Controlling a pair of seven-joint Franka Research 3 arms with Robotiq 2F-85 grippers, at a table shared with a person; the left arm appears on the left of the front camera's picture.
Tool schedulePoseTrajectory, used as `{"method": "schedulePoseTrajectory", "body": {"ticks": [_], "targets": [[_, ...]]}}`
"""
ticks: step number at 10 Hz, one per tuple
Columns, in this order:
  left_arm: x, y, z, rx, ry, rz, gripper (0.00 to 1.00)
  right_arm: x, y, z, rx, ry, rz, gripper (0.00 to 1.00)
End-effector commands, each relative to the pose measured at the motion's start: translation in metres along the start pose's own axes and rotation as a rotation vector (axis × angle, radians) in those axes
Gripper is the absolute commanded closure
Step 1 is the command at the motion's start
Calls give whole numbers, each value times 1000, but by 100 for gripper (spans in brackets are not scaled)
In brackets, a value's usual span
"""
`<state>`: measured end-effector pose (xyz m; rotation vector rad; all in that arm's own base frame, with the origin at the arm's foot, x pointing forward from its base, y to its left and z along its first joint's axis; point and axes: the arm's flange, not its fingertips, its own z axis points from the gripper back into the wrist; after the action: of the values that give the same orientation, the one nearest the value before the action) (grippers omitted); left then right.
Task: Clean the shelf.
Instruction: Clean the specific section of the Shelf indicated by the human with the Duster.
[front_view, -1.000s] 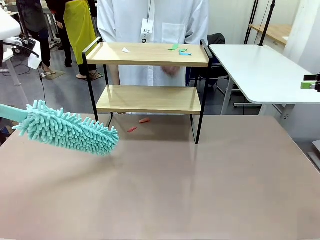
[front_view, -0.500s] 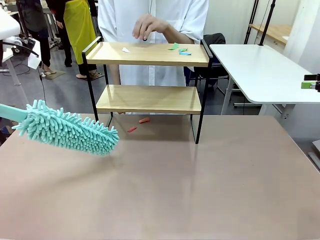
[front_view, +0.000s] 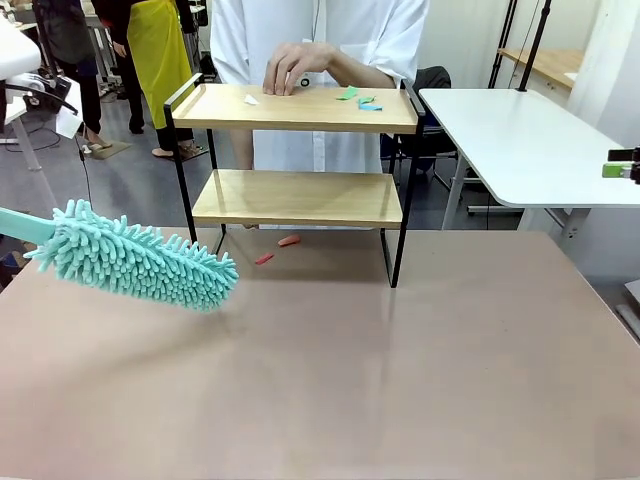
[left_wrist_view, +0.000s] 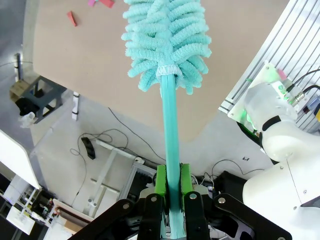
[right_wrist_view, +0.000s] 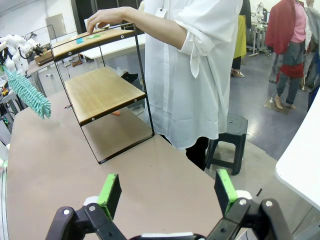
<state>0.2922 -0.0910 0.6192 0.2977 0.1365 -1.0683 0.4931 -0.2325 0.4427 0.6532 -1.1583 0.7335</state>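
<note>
The shelf (front_view: 300, 198) stands at the table's far side, two light wood boards in a black frame. Small white, green and blue scraps (front_view: 358, 98) lie on its top board, and a person's hand (front_view: 292, 66) hovers over that board. My left gripper (left_wrist_view: 172, 176) is shut on the handle of a teal fluffy duster (front_view: 135, 262), held above the table's left side, short of the shelf. My right gripper (right_wrist_view: 167, 192) is open with nothing between its pads, off the table's right edge; from there the shelf (right_wrist_view: 100, 90) is side on.
Two red scraps (front_view: 276, 249) lie on the brown table (front_view: 350, 380) under the shelf. The person in a white coat (right_wrist_view: 190, 75) stands right behind the shelf. A white table (front_view: 520, 140) stands at the back right. A black stool (right_wrist_view: 227, 140) is beside the person.
The person's hand rose from behind the shelf to above the top board and drifted slightly. Both arms and the duster stayed still.
</note>
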Motion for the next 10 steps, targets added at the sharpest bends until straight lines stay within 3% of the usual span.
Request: {"method": "schedulePoseTrajectory", "body": {"ticks": [1,6,10], "targets": [[-3,-1,-3,10,-8,4,87,2,1,-1,-1,6,6,0],[0,0,0,0,0,0,87,2,1,-1,-1,6,6,0],[5,2,7,-123,-189,-69,87,2,1,-1,-1,6,6,0]]}}
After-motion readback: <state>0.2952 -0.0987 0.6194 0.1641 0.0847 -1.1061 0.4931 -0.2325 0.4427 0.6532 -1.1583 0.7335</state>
